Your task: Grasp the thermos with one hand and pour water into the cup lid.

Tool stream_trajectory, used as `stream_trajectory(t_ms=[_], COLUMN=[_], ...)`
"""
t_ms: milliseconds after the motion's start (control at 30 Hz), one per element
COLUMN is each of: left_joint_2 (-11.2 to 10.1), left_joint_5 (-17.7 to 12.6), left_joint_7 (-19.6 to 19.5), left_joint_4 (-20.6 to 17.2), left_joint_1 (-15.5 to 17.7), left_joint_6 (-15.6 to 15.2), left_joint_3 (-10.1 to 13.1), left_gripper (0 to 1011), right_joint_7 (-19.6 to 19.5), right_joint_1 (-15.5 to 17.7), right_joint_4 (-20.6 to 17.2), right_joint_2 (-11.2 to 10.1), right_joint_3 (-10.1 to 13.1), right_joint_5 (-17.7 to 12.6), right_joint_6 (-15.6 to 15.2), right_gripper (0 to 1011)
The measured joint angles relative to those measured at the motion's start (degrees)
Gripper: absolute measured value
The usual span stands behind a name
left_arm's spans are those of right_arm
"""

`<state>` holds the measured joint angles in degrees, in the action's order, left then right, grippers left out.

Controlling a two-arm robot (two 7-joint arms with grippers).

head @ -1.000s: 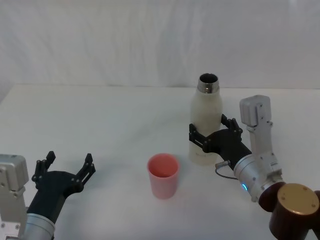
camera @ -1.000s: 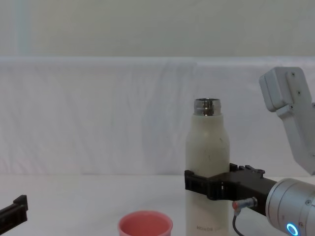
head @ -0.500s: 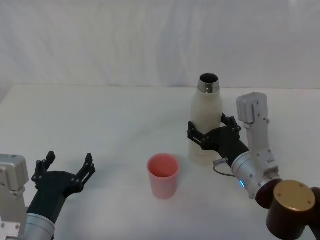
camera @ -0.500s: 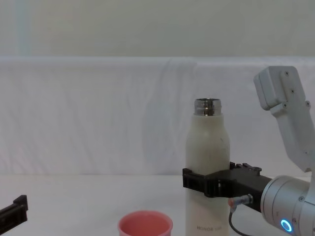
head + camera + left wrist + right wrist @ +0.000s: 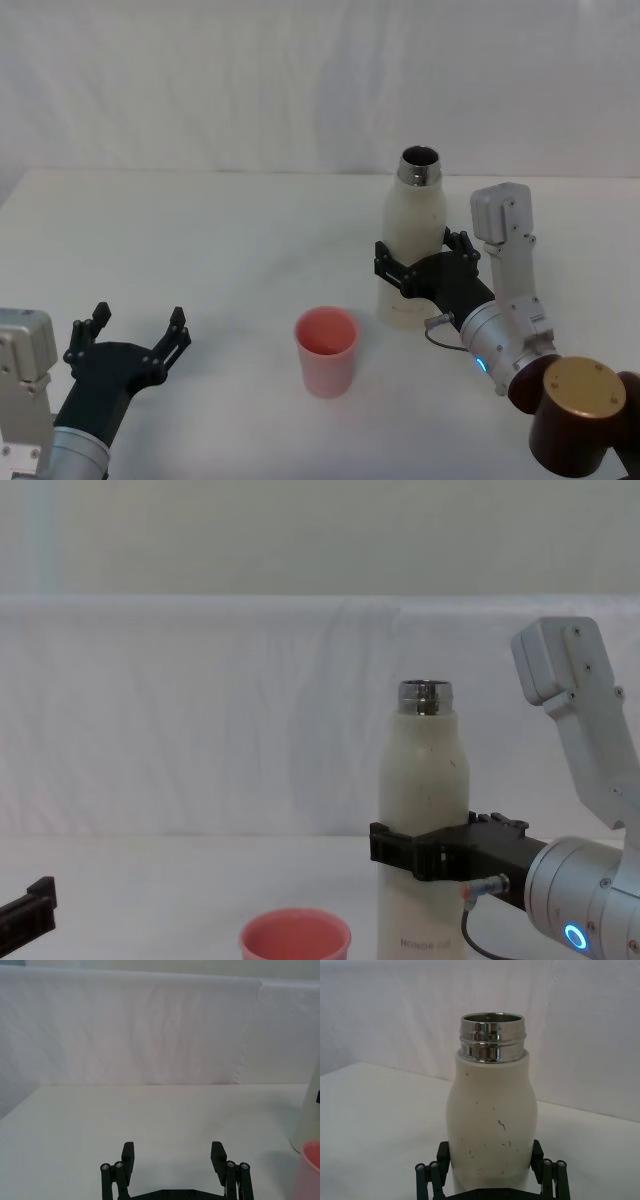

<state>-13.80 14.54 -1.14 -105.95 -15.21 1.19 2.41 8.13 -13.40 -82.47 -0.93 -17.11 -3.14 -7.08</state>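
Note:
The cream-white thermos (image 5: 411, 225) stands upright and uncapped on the table, steel neck (image 5: 492, 1038) open at the top. My right gripper (image 5: 420, 254) reaches in from the right and is open around the thermos body (image 5: 424, 790) at about mid-height. In the right wrist view its black fingers (image 5: 443, 1154) stand at both sides of the bottle. The salmon-pink cup lid (image 5: 326, 350) stands upright to the thermos's front left, apart from it, also low in the chest view (image 5: 295, 937). My left gripper (image 5: 139, 320) rests open near the front left, holding nothing (image 5: 173, 1149).
The white table (image 5: 200, 240) runs back to a white cloth backdrop (image 5: 200, 710). The right arm's brown joint (image 5: 575, 415) bulks at the front right corner. Bare tabletop lies between the left gripper and the cup lid.
The right arm has edged forward and its fingers have settled around the thermos. The thermos top shifted very slightly to the right. The left arm and the cup lid stayed put.

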Motion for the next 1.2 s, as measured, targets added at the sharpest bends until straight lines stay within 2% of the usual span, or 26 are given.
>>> stream_trajectory(t_ms=[167, 267, 1200], left_joint_2=[0.0, 0.0, 0.0], left_joint_5=[0.0, 0.0, 0.0], left_joint_7=[0.0, 0.0, 0.0], left_joint_4=[0.0, 0.0, 0.0], left_joint_1=[0.0, 0.0, 0.0], left_joint_6=[0.0, 0.0, 0.0], left_joint_3=[0.0, 0.0, 0.0], left_gripper=[1001, 1001, 1001], right_joint_7=[0.0, 0.0, 0.08], right_joint_1=[0.04, 0.05, 0.14], right_joint_4=[-0.04, -0.08, -0.22], right_joint_2=[-0.02, -0.03, -0.11], right_joint_3=[-0.01, -0.02, -0.04], right_joint_5=[-0.01, -0.01, -0.03], right_joint_6=[-0.02, -0.03, -0.03], right_gripper=[1001, 959, 957])
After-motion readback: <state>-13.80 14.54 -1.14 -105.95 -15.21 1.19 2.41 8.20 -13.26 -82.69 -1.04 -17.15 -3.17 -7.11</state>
